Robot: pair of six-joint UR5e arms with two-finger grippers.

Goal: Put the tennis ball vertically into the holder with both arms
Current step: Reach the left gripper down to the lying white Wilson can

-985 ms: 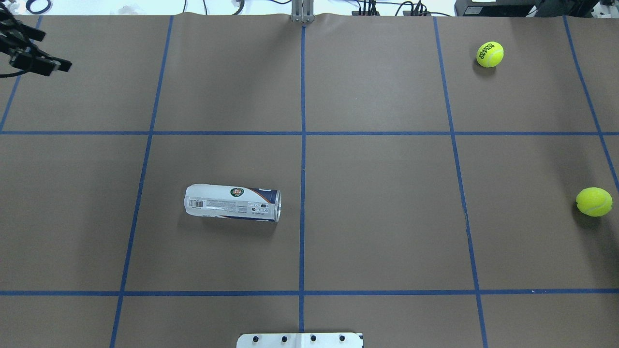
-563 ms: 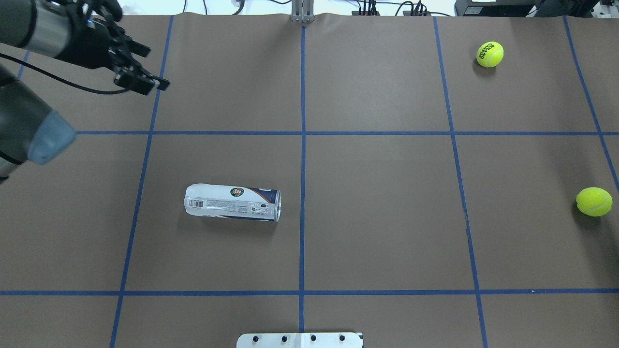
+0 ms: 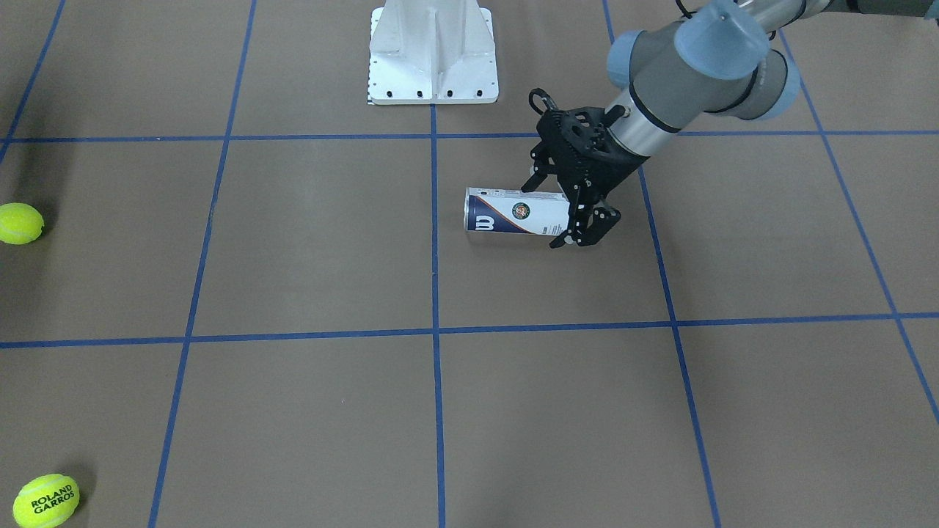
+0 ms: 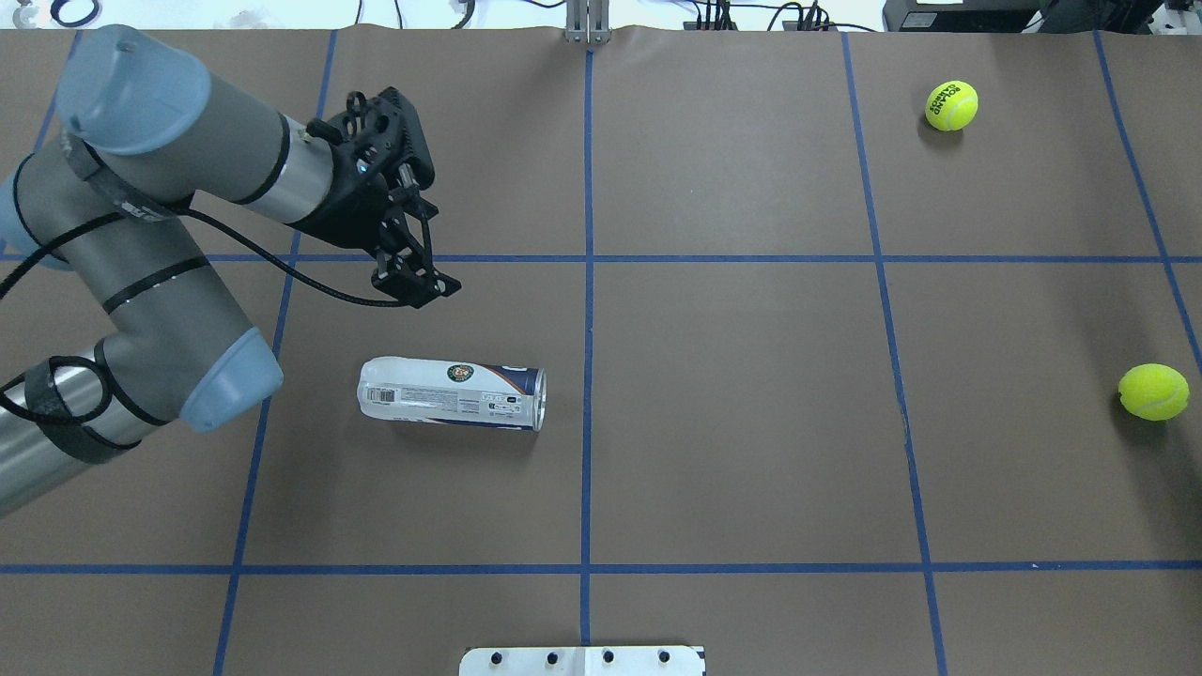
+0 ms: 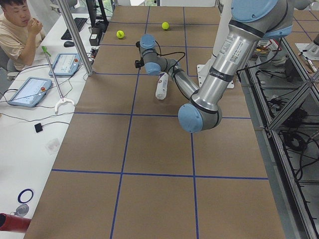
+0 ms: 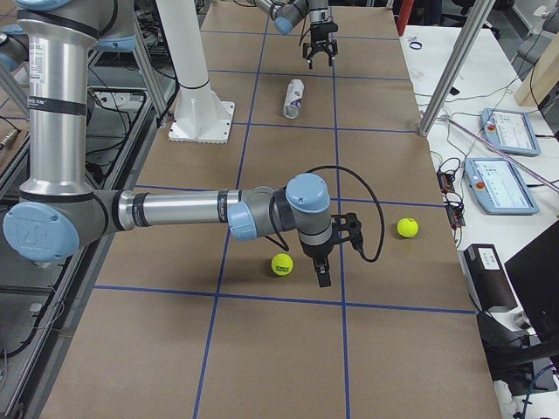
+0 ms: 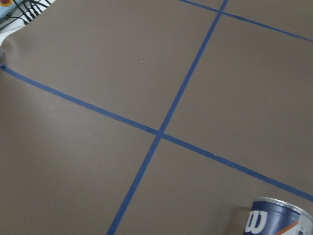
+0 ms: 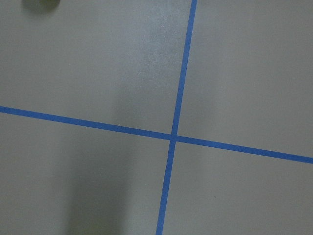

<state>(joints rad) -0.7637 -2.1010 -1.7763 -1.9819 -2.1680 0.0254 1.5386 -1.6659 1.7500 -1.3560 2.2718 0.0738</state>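
Observation:
The holder (image 4: 451, 394) lies on its side on the brown table, open silver rim toward the centre line; it also shows as the holder (image 3: 513, 213) and the holder (image 7: 276, 218). My left gripper (image 4: 424, 235) hangs open in the air above and just beyond its closed end, with nothing in it; in the front view the left gripper (image 3: 561, 205) has a finger on each side of that end. One tennis ball (image 4: 1153, 391) lies at the right edge, another (image 4: 951, 105) at the far right. My right gripper (image 6: 321, 266) hovers beside a ball (image 6: 281, 264); it is open.
The white pedestal base (image 3: 433, 51) stands at the robot's edge of the table. Blue tape lines divide the table. A metal post (image 4: 587, 23) rises at the far edge. A person (image 5: 15, 30) sits at a side desk with tablets.
My left arm has swept in from the far left corner toward the holder, and its gripper now hangs over the holder's closed end. The holder and both balls have not moved.

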